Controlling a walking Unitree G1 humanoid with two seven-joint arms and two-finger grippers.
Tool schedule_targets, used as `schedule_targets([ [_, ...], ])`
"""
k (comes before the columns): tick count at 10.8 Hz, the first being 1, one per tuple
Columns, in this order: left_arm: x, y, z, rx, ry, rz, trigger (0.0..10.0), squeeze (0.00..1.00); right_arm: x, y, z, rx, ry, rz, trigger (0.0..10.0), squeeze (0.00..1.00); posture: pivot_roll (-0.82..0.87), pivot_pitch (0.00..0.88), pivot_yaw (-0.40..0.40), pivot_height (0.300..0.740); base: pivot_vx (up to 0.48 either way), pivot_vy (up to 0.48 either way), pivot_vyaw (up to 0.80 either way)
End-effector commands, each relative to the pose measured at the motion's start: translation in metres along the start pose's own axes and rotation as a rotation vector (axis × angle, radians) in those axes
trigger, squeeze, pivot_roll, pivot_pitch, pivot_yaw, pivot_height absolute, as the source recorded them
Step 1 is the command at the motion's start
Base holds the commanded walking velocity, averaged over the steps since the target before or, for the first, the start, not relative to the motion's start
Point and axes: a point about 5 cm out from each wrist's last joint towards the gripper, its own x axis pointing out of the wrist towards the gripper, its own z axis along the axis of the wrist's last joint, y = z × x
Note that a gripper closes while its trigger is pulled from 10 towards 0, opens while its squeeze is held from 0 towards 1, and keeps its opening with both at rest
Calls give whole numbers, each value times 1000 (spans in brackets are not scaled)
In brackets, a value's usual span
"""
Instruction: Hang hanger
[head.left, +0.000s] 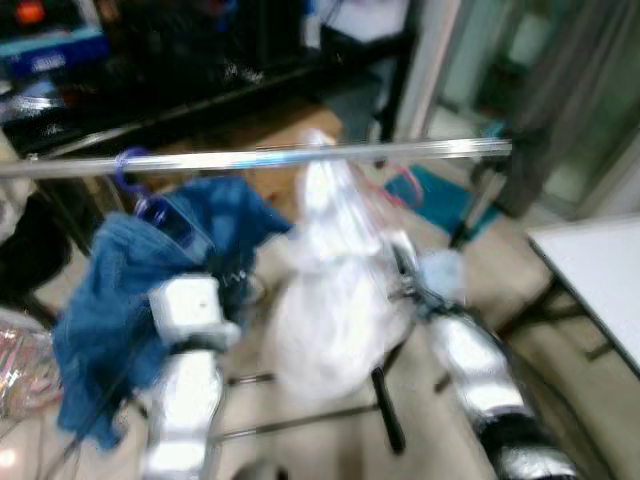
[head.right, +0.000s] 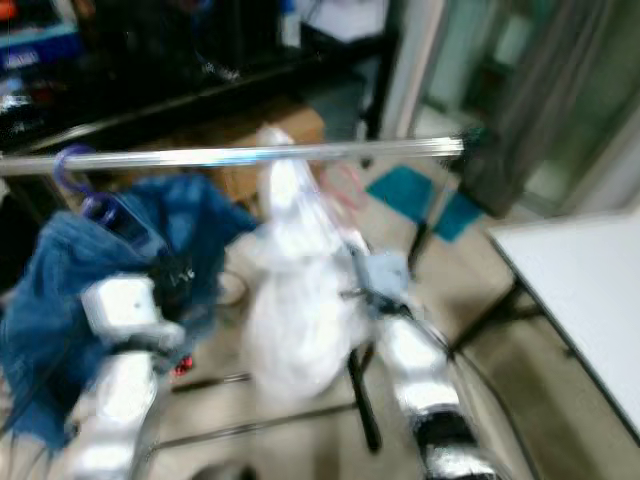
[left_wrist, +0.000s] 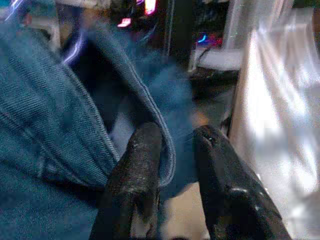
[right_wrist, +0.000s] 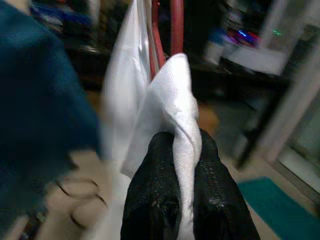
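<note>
A silver rail (head.left: 300, 157) runs across in front of me. A purple hanger hook (head.left: 128, 168) sits over its left part and carries a blue denim garment (head.left: 120, 300). To the right of it hangs a white garment (head.left: 335, 300) on a red hanger (right_wrist: 176, 25). My left gripper (left_wrist: 175, 145) is open at the denim's hem (left_wrist: 167, 150). My right gripper (right_wrist: 185, 142) is shut on a fold of the white cloth (right_wrist: 180, 100), low beside the garment. The eye views are blurred.
A white table (head.left: 600, 270) stands at the right. The rack's black legs (head.left: 385, 405) cross the floor below the clothes. A dark shelf unit (head.left: 200, 60) stands behind the rail. A teal mat (head.left: 440, 195) lies on the floor beyond.
</note>
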Motion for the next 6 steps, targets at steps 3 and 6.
schedule_targets([
  [3,2,-13,5,-29,-23,-29,10000,0,-3,-17,5,-25,-30,-46,10000,0,92,0,-29,740,133,0,0],
  [6,1,-13,4,-26,-21,-35,10000,0,-3,-16,4,-21,-26,-46,10000,0,92,0,-26,740,0,0,0],
])
